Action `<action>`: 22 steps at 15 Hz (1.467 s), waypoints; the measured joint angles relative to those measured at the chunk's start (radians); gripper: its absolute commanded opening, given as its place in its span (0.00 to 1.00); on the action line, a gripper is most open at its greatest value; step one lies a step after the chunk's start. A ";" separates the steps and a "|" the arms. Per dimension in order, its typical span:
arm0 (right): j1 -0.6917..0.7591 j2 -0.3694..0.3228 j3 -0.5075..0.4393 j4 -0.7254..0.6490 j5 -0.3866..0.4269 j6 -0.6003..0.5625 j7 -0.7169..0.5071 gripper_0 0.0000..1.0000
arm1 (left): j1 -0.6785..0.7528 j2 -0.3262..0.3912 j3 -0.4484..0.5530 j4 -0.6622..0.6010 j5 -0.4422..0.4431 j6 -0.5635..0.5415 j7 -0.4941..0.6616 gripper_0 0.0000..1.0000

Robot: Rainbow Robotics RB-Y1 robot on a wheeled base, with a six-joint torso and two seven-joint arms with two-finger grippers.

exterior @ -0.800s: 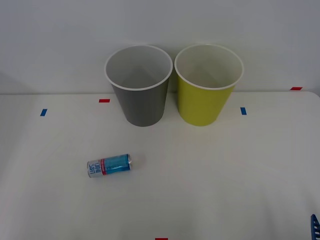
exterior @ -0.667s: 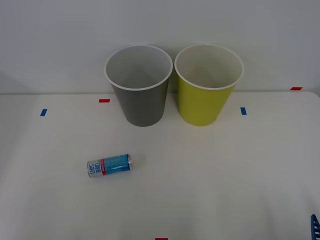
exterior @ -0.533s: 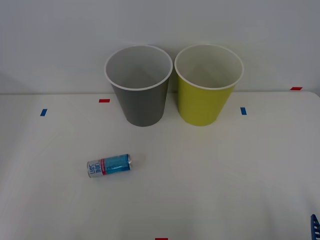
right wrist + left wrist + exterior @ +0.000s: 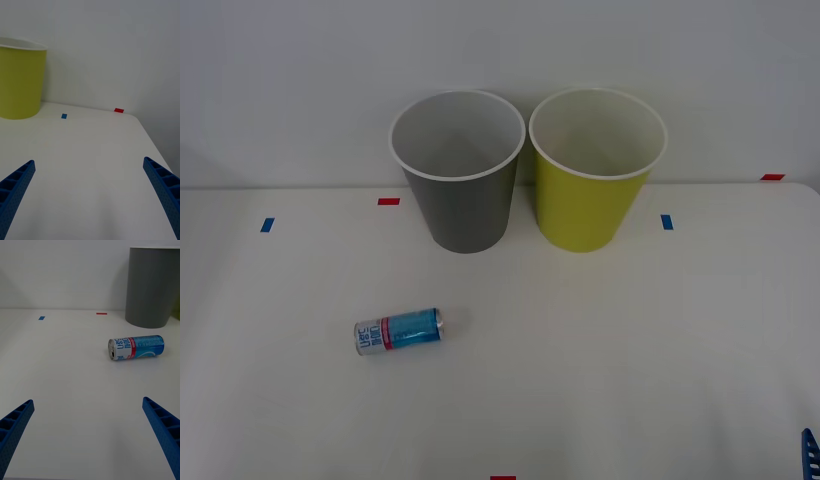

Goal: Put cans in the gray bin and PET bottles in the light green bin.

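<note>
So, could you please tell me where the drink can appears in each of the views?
Front view: the can lies on its side, nearer the camera than the gray bin.
Left wrist view: can beside that bin, ahead of the open left gripper.
Right wrist view: not in it.
Shared landmark: the gray bin.

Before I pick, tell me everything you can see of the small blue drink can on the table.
The slim shiny blue drink can lies on its side on the white table, looking like undented metal. It has a red band, a white label with blue letters, and silver ends. It rests left of and nearer than the dark gray bin, apart from it. Nothing touches it but the tabletop.
</note>
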 measured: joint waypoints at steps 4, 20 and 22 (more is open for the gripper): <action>0.000 0.000 0.000 0.000 0.000 0.000 0.000 1.00 | 0.000 0.000 0.000 0.000 0.000 0.000 0.000 1.00; 0.000 0.000 0.000 0.000 0.000 0.000 0.000 1.00 | 0.000 0.000 0.000 0.000 0.000 0.000 0.000 1.00; 0.000 0.000 0.000 0.000 0.000 0.000 0.000 1.00 | 0.000 0.000 0.000 0.000 0.000 0.000 0.000 1.00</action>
